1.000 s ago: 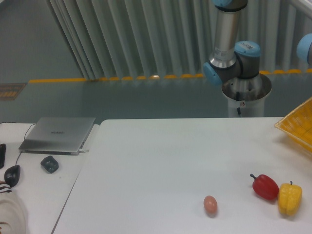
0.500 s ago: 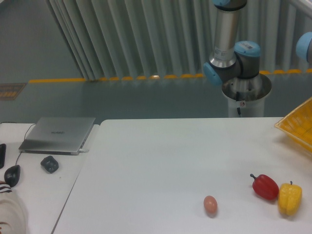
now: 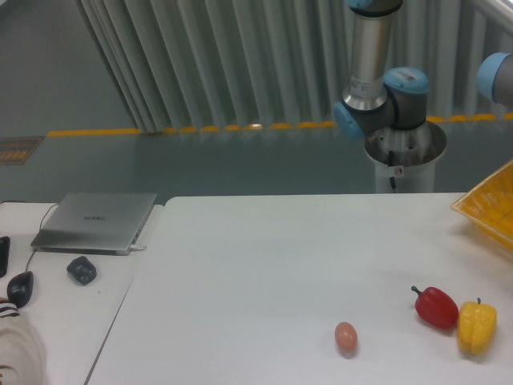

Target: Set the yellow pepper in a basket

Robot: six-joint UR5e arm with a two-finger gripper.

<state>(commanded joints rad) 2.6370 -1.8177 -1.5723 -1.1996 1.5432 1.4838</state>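
Hand out of shot: only the arm's base and lower joints [image 3: 377, 104] show behind the surface [image 3: 264, 273], so nothing shows whether it is released or clenched. From the one fixed camera, the yellow pepper [image 3: 476, 326] lies near the front right corner, just beside the red pepper [image 3: 436, 307], perhaps touching it. The egg [image 3: 345, 336] sits further left, apart. The basket [image 3: 489, 210] is cut off by the right edge. Likely trouble: fingers descending on the yellow pepper may catch or nudge the red one, and its glossy, lobed skin could slip. Much of the basket lies beyond view, so a drop is hard to judge
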